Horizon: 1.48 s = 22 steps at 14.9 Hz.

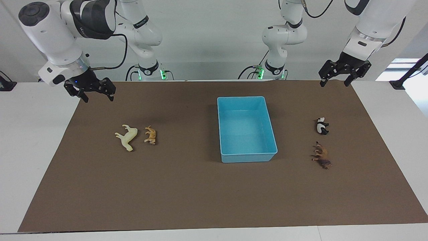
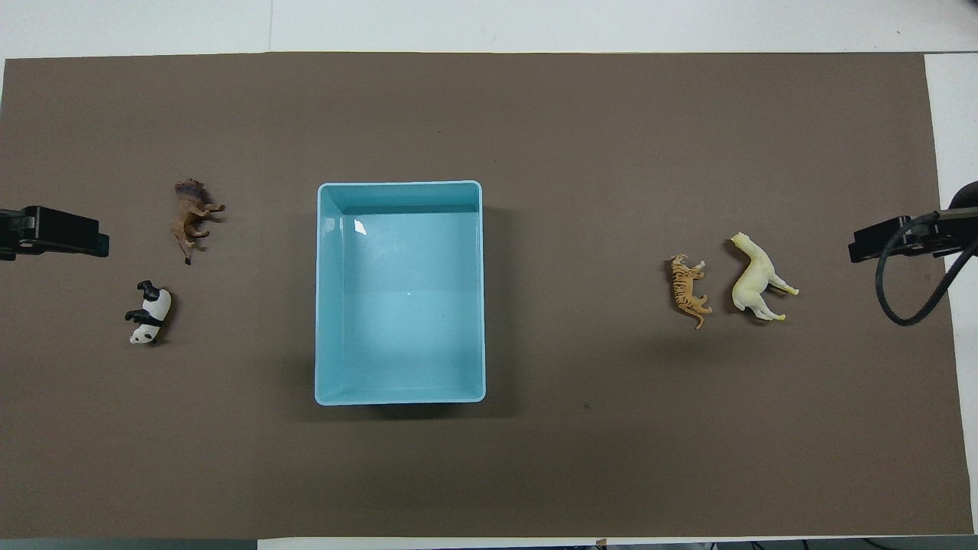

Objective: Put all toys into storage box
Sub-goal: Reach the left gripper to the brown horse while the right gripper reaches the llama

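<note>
Nothing boxed yet: empty storage box (image 1: 246, 129) midway between both grippers, within either's reach. Left gripper (image 1: 344, 77) released, raised, panda (image 1: 322, 126) and lion (image 1: 322, 155) lying below it. Right gripper (image 1: 91, 92) released too, horse (image 1: 127, 137) and tiger (image 1: 150, 135) lying side by side beneath.

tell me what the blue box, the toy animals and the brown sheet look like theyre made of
Blue box: likely plastic, smooth and glossy; light glints on its inner wall. Horse, tiger, panda and lion: probably moulded plastic, painted, slight sheen. Brown sheet: matte, flat, no shine; paper or thin felt, hard to tell.
</note>
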Tool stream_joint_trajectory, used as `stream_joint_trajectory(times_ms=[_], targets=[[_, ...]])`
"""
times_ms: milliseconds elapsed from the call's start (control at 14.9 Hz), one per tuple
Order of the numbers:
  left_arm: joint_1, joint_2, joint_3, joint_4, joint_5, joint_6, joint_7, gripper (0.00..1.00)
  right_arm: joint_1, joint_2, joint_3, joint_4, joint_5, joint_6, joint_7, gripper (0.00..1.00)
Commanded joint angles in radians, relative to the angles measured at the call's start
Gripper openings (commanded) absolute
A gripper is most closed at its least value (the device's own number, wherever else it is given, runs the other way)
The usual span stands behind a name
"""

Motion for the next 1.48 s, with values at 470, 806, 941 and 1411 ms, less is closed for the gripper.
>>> stream_joint_trajectory(times_ms=[470, 806, 941, 1411], targets=[[-0.005, -0.006, 0.003, -0.006, 0.005, 0.016, 0.006, 1.0, -0.002, -0.008, 0.005, -0.029, 0.013, 0.078, 0.074, 1.0], [0.022, -0.033, 0.006, -0.098, 0.005, 0.116, -0.014, 1.0, 0.052, 0.027, 0.005, -0.235, 0.013, 0.393, 0.203, 1.0], [0.032, -0.053, 0.007, -0.218, 0.006, 0.215, -0.016, 1.0, 0.053, 0.075, 0.005, -0.245, 0.013, 0.418, 0.24, 1.0], [0.062, 0.094, 0.006, -0.304, 0.011, 0.583, -0.016, 1.0, 0.058, 0.198, 0.005, -0.266, 0.013, 0.511, 0.393, 1.0]])
